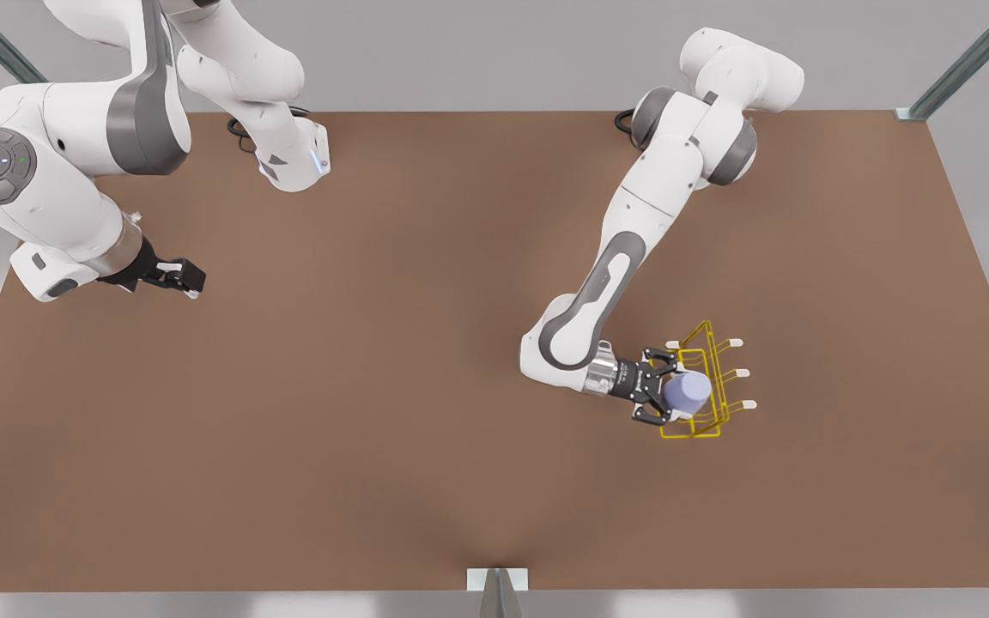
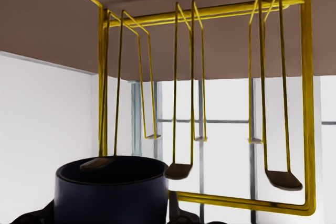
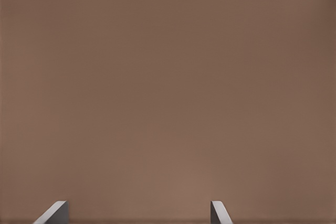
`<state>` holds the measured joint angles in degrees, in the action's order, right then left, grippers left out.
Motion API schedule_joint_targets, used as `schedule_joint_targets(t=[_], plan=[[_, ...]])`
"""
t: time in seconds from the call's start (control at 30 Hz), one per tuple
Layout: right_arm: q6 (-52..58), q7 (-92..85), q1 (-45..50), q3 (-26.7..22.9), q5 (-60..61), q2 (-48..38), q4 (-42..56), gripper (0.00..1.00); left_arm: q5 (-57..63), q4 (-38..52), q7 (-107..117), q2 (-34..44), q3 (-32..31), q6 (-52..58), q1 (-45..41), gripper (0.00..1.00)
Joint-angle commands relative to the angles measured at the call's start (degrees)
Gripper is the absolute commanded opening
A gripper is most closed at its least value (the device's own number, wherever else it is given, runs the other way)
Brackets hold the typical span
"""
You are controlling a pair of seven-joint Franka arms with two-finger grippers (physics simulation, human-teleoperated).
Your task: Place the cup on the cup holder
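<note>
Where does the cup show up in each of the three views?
Front view: the cup sits at the front view's lower right, gripped by the left gripper against the cup holder.
Left wrist view: its dark rim is nearest the camera, a prong tip resting on it.
Right wrist view: bare table.
Shared landmark: the yellow cup holder.

Left gripper with the cup among cup holder prongs; right gripper well apart, idle.

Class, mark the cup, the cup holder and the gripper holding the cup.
cup (image 1: 687, 391), front view, its lavender side.
cup holder (image 1: 690, 434), front view, yellow base wire.
left gripper (image 1: 664, 396), front view, midway between its fingertips, shut on the cup.
</note>
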<state>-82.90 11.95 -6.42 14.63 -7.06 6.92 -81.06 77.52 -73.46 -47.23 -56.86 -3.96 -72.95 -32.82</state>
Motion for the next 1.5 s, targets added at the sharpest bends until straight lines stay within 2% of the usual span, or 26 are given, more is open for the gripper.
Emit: schedule_joint_targets(t=[0.0, 0.8, 0.83, 0.87, 1.27, 1.33, 1.47], plan=[[0.02, 0.01, 0.01, 0.05, 0.02, -0.06, 0.02, 1.0, 0.0, 0.07, 3.2, 0.08, 0.01, 0.71, 0.04, 0.79], [0.02, 0.01, 0.01, 0.05, 0.02, -0.06, 0.11, 1.0, 0.35, 2.27, 2.67, -2.73, 0.27, -1.93, 1.18, 0.8], [0.02, 0.01, 0.01, 0.05, 0.02, -0.06, 0.02, 1.0, 0.35, 2.27, 2.67, -2.73, 0.27, -1.93, 1.27, 0.98], [0.02, 0.01, 0.01, 0.05, 0.02, -0.06, 0.11, 1.0, 0.35, 2.27, 2.67, -2.73, 0.27, -1.75, 1.18, 1.0], [0.1, 0.01, 0.09, 0.05, 0.02, -0.06, 0.02, 1.0, 0.52, 2.27, 2.23, -2.29, 0.27, 0.35, 0.56, 1.0], [0.37, -0.43, -0.96, -0.3, -0.24, -0.15, 0.02, 1.0, 0.7, 2.27, 2.32, -2.29, 0.27, 0.36, 0.56, 0.92], [1.25, -0.17, -0.17, -0.13, -1.29, -0.15, 0.02, 1.0, 0.7, 2.27, 2.41, -2.29, 0.27, 0.36, 0.65, 0.93]])
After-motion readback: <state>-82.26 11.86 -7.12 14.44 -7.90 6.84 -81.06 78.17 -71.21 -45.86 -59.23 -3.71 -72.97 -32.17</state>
